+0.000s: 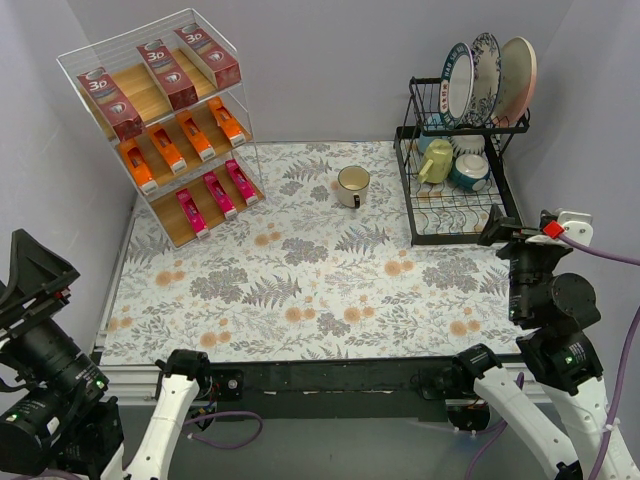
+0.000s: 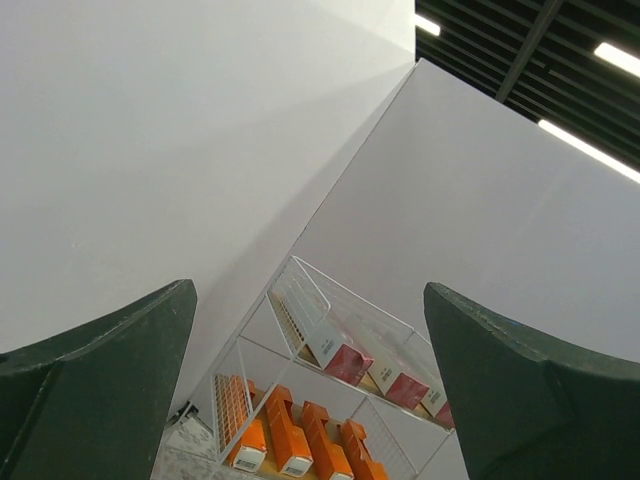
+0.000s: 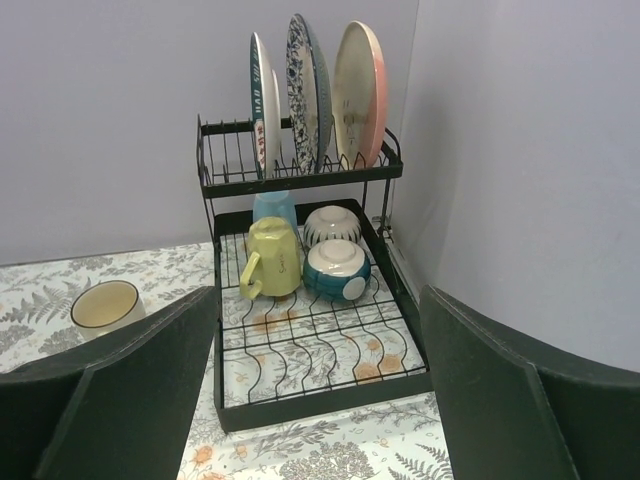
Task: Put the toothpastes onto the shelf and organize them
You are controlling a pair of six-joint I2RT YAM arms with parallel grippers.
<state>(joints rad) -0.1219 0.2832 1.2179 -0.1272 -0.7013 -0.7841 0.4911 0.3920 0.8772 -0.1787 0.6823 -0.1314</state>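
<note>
The white wire shelf (image 1: pixel 141 92) stands at the table's far left corner. Three dark red "3D" cartons (image 1: pixel 165 72) lie on its top tier, several orange cartons (image 1: pixel 180 143) on the middle tier and three pink cartons (image 1: pixel 218 195) on the bottom tier. No carton lies loose on the table. My left gripper (image 1: pixel 38 268) is open and empty, raised off the table's near left edge. Its wrist view looks up at the shelf (image 2: pixel 300 268), the orange cartons (image 2: pixel 290 440) and the red cartons (image 2: pixel 350 362). My right gripper (image 1: pixel 505 232) is open and empty at the right, facing the dish rack.
A black wire dish rack (image 1: pixel 412 190) with plates, bowls and a yellow mug (image 3: pixel 275 258) stands at the far right; it also shows in the right wrist view (image 3: pixel 300 180). A cream mug (image 1: pixel 352 185) sits on the floral mat (image 1: pixel 300 270) at the back centre.
</note>
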